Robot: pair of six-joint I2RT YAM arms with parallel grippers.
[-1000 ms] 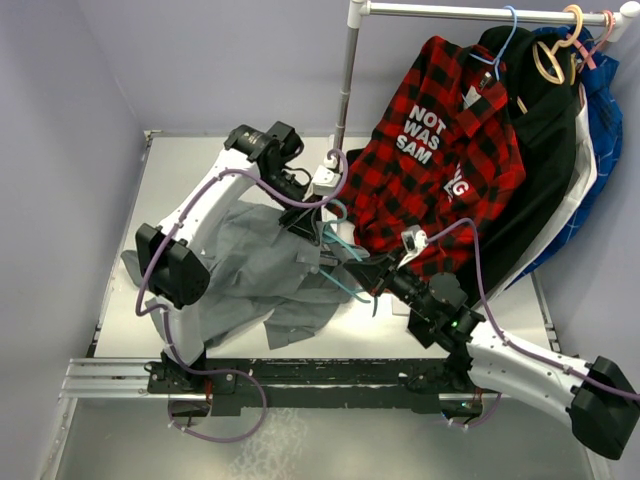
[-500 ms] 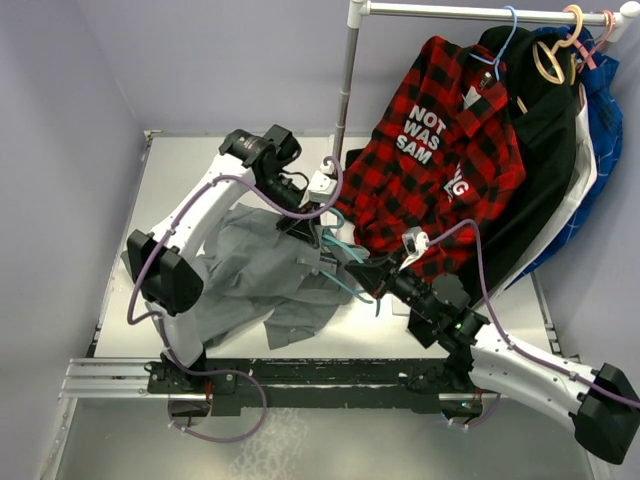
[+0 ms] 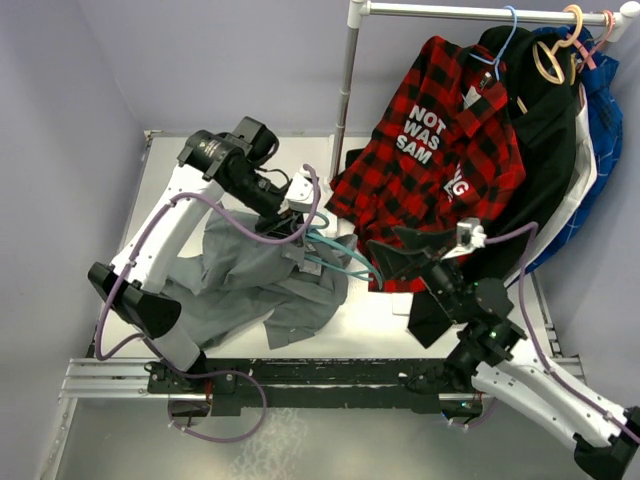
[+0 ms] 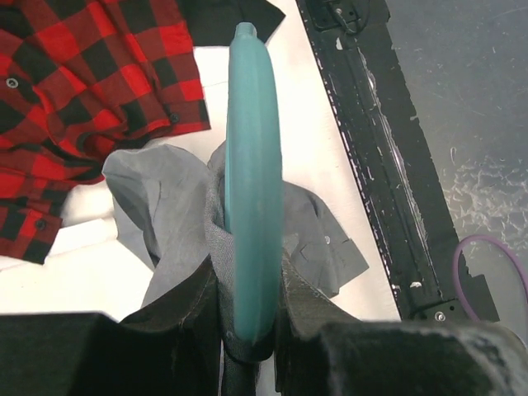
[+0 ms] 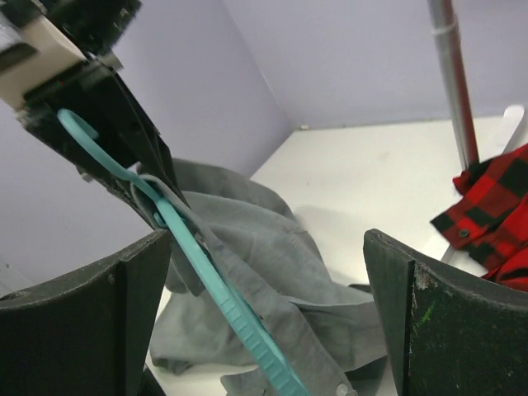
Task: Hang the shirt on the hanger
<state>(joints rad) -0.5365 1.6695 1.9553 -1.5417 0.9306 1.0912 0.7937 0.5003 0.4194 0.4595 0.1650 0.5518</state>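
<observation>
Left gripper (image 3: 292,228), hanging left of the upright silver metal pole (image 3: 348,90) and on the near side of its foot, is clamped nearly closed. Its two black fingers pinch the thin teal plastic clothes hanger (image 4: 252,165) edge-on, with a fold of grey cloth caught in the same grip. That cloth belongs to the plain grey long-sleeved button-up shirt (image 3: 240,280), which lies crumpled on the white tabletop (image 3: 180,170), further left of the pole than the gripper and nearer the arm bases. One part of it is lifted off the surface and drawn up to the clamped fingers. From that grip the hanger slants down and rightward across the shirt's raised edge, ending below and just right of the pole's line.

Right gripper (image 5: 264,247), right of the pole and well toward the near side, stands with its jaws spread wide and grips nothing. In its wrist view the hanger and the grey cloth lie beyond the gap between its fingers, and I cannot tell whether either finger touches the hanger. Further right of the pole, the red-and-black plaid shirt with white lettering (image 3: 440,150) hangs from the rack.
</observation>
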